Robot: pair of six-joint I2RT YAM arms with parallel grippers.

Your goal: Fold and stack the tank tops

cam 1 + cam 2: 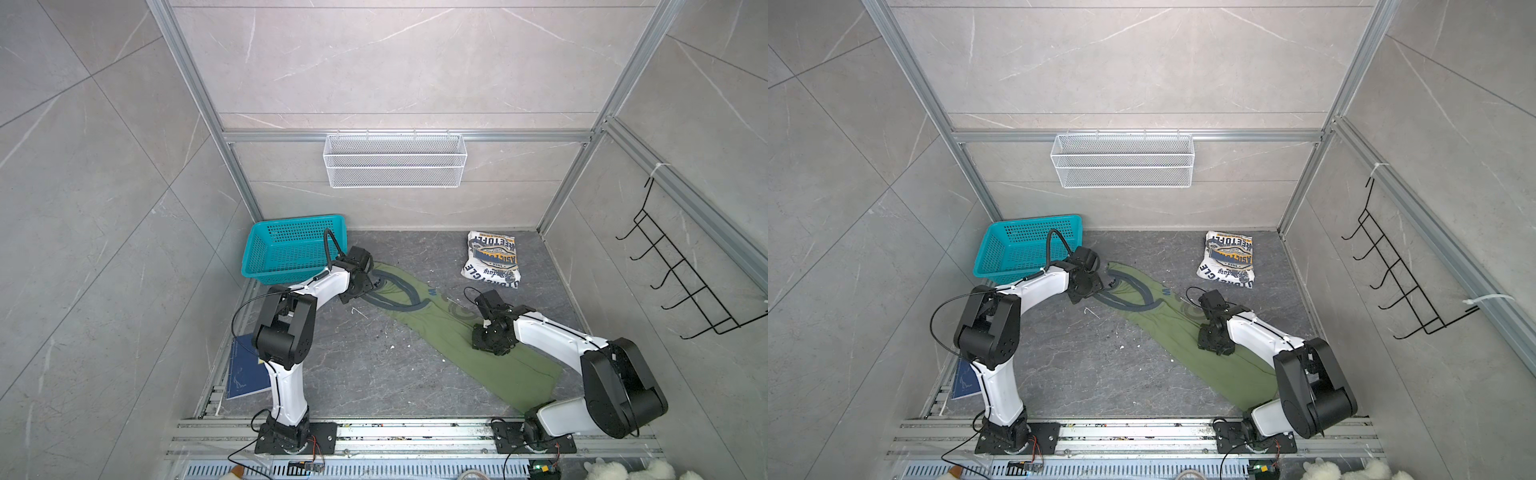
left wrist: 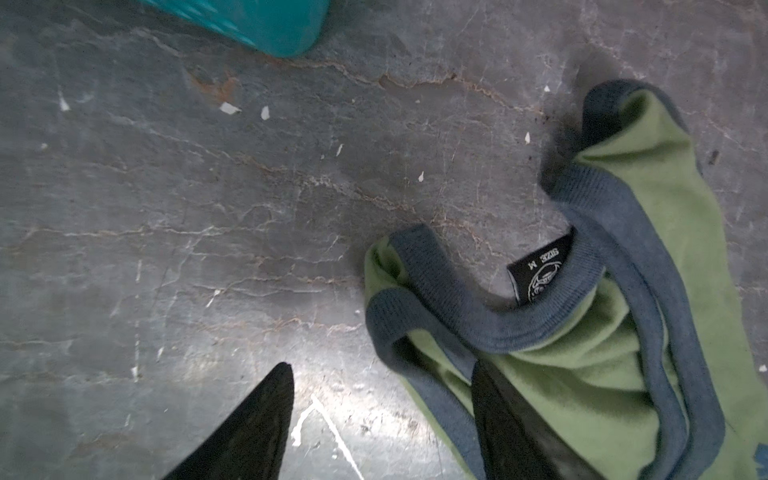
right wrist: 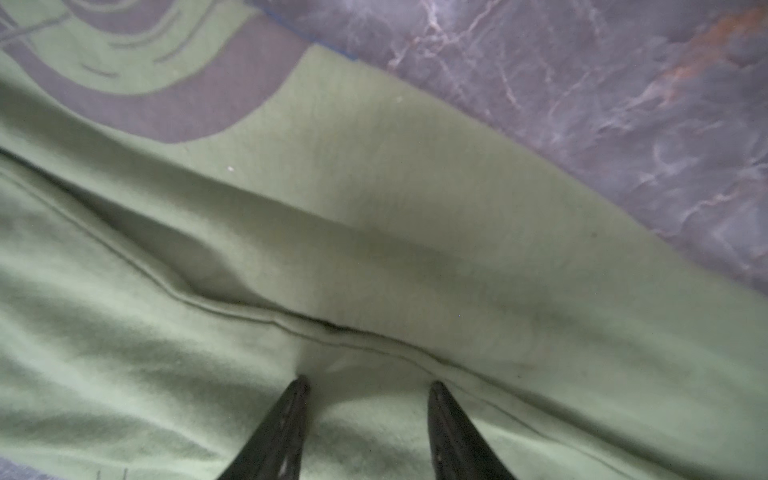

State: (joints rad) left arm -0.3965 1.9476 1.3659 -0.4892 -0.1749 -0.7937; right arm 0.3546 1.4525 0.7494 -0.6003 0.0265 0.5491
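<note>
The olive green tank top [image 1: 436, 332] [image 1: 1158, 328] lies as a long folded strip, running diagonally from the teal basket to the front right. Its grey-trimmed straps [image 2: 469, 307] and black size label [image 2: 540, 270] are at the far left end. My left gripper [image 1: 353, 291] [image 2: 381, 365] is open there, with one finger over the strap cloth and the other over bare floor. My right gripper [image 1: 486, 343] [image 3: 368, 381] is open, its tips down on the middle of the green cloth [image 3: 374, 249] beside a fold line. The white tank top [image 1: 492, 259] [image 1: 1227, 259] lies folded at the back right, print up.
A teal basket [image 1: 291, 253] [image 2: 257, 20] stands at the back left, just behind the left wrist. A dark blue book [image 1: 245, 370] lies at the left edge. A white wire basket [image 1: 395, 160] hangs on the back wall. A black hook rack [image 1: 681, 274] is on the right wall.
</note>
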